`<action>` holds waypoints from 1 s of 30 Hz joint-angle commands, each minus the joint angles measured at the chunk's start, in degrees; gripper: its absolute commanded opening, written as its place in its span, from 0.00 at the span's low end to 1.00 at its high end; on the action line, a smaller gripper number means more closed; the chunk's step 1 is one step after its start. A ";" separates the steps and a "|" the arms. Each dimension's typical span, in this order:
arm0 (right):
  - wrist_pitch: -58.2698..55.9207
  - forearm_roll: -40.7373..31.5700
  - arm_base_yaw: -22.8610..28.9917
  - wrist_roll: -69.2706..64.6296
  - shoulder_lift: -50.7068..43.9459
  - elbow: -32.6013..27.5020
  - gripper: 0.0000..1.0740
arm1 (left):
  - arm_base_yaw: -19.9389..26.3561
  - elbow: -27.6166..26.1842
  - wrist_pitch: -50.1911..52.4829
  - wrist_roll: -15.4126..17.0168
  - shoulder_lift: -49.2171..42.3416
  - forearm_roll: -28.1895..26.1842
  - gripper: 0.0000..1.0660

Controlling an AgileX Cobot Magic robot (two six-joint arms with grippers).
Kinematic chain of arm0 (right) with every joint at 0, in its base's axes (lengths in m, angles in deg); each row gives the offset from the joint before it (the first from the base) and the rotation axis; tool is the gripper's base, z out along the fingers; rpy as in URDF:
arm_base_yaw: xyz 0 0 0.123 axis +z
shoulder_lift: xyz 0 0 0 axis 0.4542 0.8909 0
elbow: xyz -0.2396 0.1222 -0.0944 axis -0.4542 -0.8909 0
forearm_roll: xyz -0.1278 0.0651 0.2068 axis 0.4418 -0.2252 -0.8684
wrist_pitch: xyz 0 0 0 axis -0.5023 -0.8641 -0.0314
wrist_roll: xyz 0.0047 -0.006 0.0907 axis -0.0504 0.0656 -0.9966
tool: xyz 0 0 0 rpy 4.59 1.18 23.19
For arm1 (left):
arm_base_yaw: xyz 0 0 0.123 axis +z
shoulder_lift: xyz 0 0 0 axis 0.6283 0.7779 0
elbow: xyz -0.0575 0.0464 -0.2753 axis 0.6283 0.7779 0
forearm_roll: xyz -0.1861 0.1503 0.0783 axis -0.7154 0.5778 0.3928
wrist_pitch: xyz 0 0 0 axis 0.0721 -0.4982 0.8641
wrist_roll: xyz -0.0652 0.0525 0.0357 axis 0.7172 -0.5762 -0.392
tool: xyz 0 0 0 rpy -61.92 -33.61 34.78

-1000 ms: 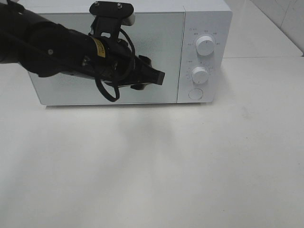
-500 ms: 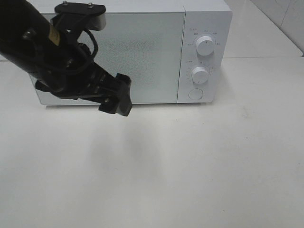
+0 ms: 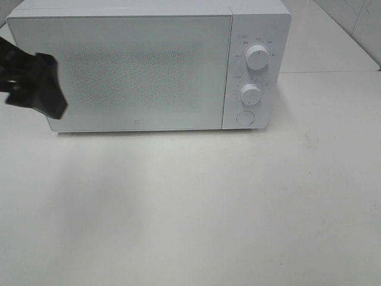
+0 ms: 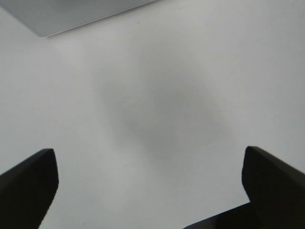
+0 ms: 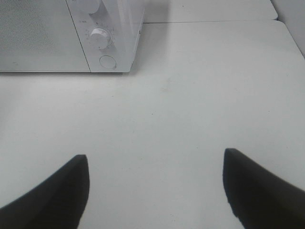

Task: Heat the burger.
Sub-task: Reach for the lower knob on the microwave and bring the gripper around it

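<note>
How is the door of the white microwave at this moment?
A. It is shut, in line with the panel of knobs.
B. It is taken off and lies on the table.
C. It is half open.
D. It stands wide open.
A: the door lies flat, flush with the control panel, and no gap shows along its edge.
</note>
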 commanded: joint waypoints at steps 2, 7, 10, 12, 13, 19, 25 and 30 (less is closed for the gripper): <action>0.80 0.17 -0.40 0.86 -1.55 -0.29 0.70 | 6.47 -0.06 -2.69 -2.41 -2.52 0.17 0.92; 0.80 0.17 -0.40 0.86 -1.55 -0.29 0.70 | 17.02 -0.06 -6.99 -5.61 -5.21 -0.34 0.92; 0.80 0.17 -0.40 0.86 -1.55 -0.29 0.70 | 22.40 -0.06 -8.25 -5.61 -6.88 -1.49 0.92; 0.80 0.17 -0.40 0.86 -1.55 -0.29 0.70 | 25.90 0.11 -9.00 -5.50 -8.48 -3.44 0.92; 0.80 0.17 -0.40 0.86 -1.55 -0.29 0.70 | 25.90 0.11 -9.00 -5.50 -8.48 -3.44 0.92; 0.80 0.17 -0.40 0.86 -1.55 -0.29 0.70 | 28.88 5.84 -9.80 -5.73 -13.81 -4.64 0.92; 0.80 0.17 -0.40 0.86 -1.55 -0.29 0.70 | 28.88 17.82 -8.19 -5.73 -21.03 -4.30 0.92; 0.80 0.17 -0.40 0.86 -1.55 -0.29 0.70 | 28.88 27.39 -6.53 -5.73 -28.13 -4.70 0.92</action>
